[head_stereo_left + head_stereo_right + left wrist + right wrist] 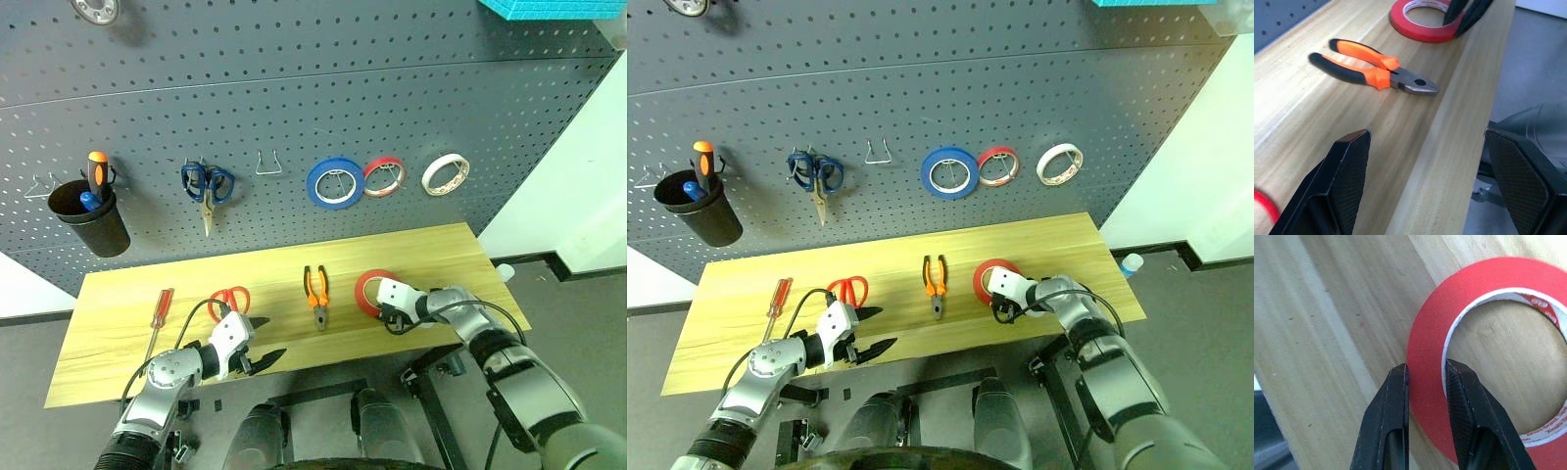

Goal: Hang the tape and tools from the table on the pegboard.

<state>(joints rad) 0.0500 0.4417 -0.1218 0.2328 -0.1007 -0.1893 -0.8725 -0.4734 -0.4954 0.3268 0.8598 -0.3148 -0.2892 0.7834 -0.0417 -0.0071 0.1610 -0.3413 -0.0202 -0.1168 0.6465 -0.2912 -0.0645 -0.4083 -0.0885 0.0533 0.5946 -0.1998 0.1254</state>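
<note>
The wide red tape lies flat on the light wood table, right of centre. My right gripper is shut on the tape's near rim, one finger outside the ring and one in its hole. From the head views the right gripper sits at the roll's front edge. The orange-and-black pliers lie mid-table, also the pliers ahead of my left gripper. The red-handled scissors and the slim red screwdriver lie further left. My left gripper hovers open and empty at the table's front edge, beside the scissors.
The dark pegboard behind the table carries a black cup with a screwdriver, blue scissors, a blue roll, a thin red roll, a whitish roll and a bare wire hook.
</note>
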